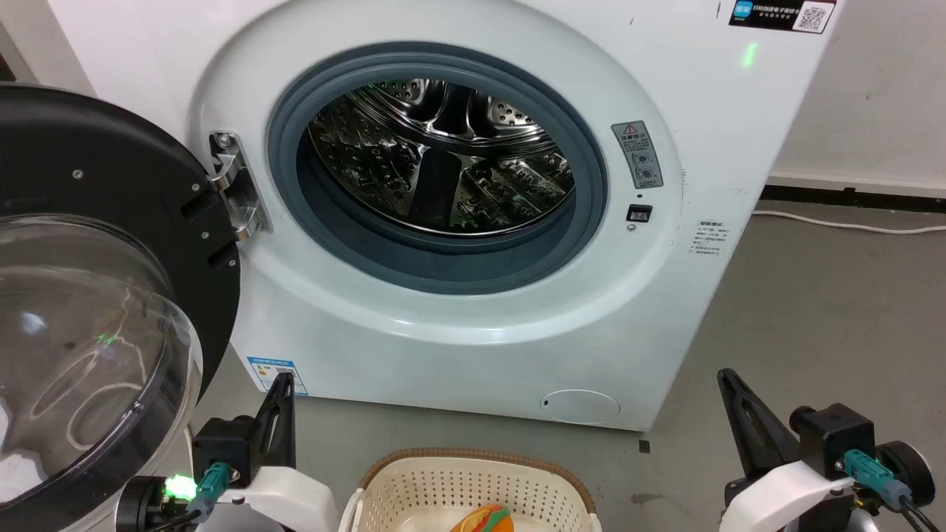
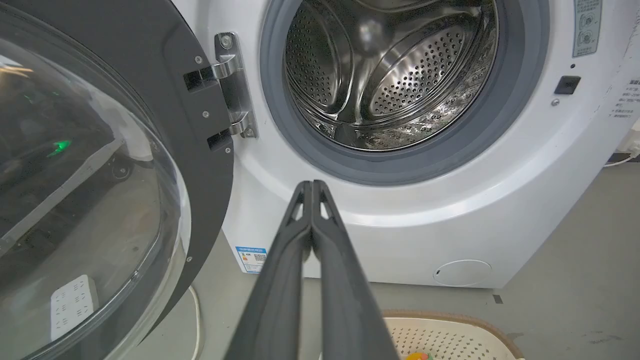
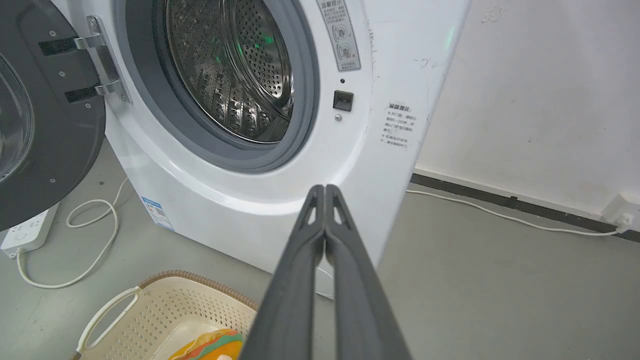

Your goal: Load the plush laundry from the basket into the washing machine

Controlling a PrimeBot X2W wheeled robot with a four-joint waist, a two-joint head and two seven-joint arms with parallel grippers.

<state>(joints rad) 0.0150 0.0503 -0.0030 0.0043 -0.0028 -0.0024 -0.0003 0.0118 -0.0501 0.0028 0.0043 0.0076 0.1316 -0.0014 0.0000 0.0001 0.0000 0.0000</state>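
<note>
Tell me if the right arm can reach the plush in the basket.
Probably yes: the plush laundry lies uncovered in the open basket, nothing blocking the right gripper, which is shut and must open.

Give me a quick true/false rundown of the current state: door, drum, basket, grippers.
1. The door of the washing machine is shut. False: it is swung open, to the left in the head view.
2. The plush laundry lies in the basket. True.
3. The drum holds laundry. False: no laundry is visible in the part of it that shows.
4. The left gripper and the right gripper are both shut, holding nothing. True.
5. The basket stands on the floor in front of the washing machine. True.
</note>
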